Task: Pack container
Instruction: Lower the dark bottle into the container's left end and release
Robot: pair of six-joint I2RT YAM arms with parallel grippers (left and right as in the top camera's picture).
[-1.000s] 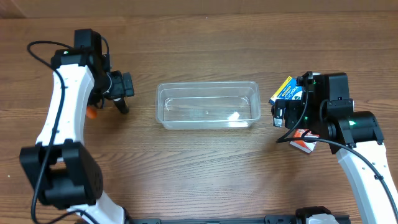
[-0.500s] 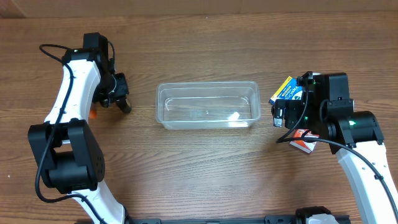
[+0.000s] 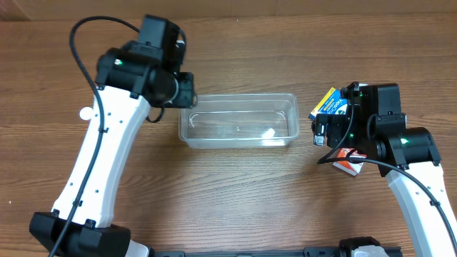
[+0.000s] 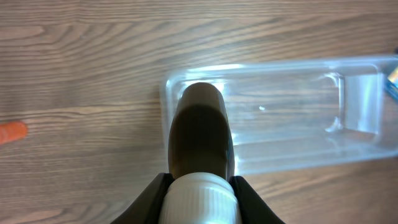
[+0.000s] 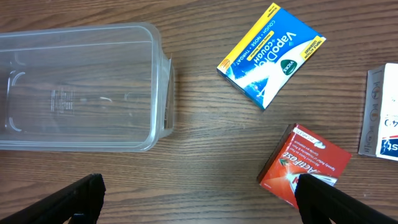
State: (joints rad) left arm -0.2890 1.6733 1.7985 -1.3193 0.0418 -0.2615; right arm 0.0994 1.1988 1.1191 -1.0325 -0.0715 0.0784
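Note:
The clear plastic container [image 3: 239,121] lies in the middle of the table. In the left wrist view a brown bottle [image 4: 199,137] with a white ribbed cap is pinched at the cap, with my left gripper [image 4: 200,182] shut on it. The bottle hangs over the left end of the container [image 4: 280,65]. From overhead the left gripper [image 3: 184,91] sits at the tub's left rim and hides the bottle. My right gripper [image 5: 199,190] stands open over bare wood, right of the container [image 5: 74,87], with nothing between its fingers.
A blue and yellow VapoDrops box [image 5: 272,53] lies right of the tub, a red ActiFast box [image 5: 305,165] nearer the right finger, and a white box [image 5: 382,115] at the frame's edge. A small orange thing [image 4: 11,132] lies on the wood far left.
My left gripper has shut on the brown bottle at the table's left and swung right with it to the container's left end. The right arm has not moved.

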